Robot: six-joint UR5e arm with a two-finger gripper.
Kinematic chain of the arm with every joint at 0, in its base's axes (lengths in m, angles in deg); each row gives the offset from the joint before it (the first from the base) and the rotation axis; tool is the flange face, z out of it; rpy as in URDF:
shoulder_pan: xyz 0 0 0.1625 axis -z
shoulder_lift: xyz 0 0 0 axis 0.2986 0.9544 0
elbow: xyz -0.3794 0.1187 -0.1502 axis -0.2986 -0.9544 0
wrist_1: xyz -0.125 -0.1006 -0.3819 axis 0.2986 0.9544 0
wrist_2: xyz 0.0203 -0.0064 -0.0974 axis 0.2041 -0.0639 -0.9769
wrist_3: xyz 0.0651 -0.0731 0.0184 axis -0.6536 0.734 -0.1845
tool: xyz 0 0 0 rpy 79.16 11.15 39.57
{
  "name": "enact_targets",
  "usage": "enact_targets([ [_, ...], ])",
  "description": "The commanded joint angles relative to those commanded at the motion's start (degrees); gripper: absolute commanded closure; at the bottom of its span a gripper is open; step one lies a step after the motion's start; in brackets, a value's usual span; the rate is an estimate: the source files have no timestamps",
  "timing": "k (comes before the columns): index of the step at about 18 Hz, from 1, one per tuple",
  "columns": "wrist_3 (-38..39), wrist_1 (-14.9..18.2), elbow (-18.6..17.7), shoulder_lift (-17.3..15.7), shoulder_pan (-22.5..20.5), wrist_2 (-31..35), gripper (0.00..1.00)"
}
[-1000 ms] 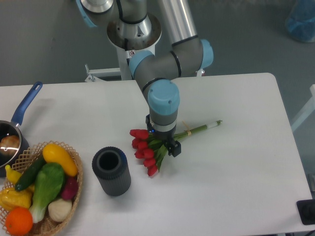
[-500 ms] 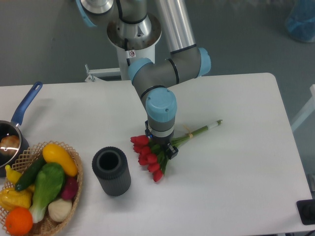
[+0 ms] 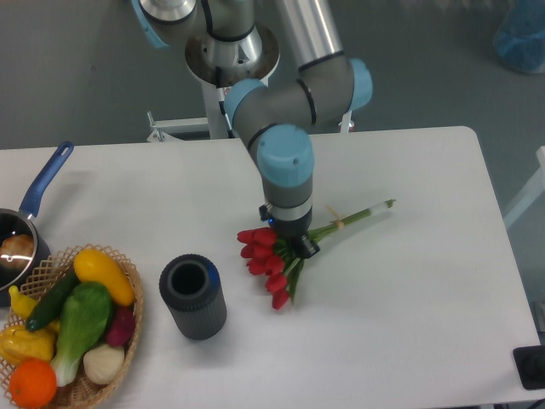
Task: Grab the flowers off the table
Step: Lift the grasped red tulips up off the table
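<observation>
Over the last second the gripper (image 3: 292,244) has closed and begun to carry the flowers (image 3: 274,262) with it: the bunch has shifted toward 3 o'clock on the table (image 3: 409,298), the pale stem ends now sit farther right and a little higher in the camera view, and the arm's wrist has drawn up larger. I read that as the lift being under way, though contact between blossoms and tabletop cannot be ruled out from this angle. The jaws are mostly hidden under the wrist, but they appear clamped on the bunch where the leaves meet the stems, since the tulips follow the wrist. The red heads hang toward 7 o'clock of the gripper, the stems point toward 2 o'clock. If that grip holds, what is left is to raise the bunch clear. As for containers, the dark cylindrical cup (image 3: 192,296) stands upright at 8 o'clock of the flowers, its inside dark and seemingly bare. The wicker basket (image 3: 132,319) at the lower left holds colourful fruit and vegetables. The blue-handled pan (image 3: 34,209) at 9 o'clock has something pale inside.
</observation>
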Motion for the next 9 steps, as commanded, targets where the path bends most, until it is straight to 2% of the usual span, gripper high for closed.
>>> enact_targets([
  [4,0.1,6.2,5.3,-0.8,-1.0,-0.9,0.95],
  [7,2.5,10.4,10.2,-1.1,-1.6,-6.0,0.96],
  [9,3.6,14.7,14.0,-1.2,-2.6,-7.8,0.96],
])
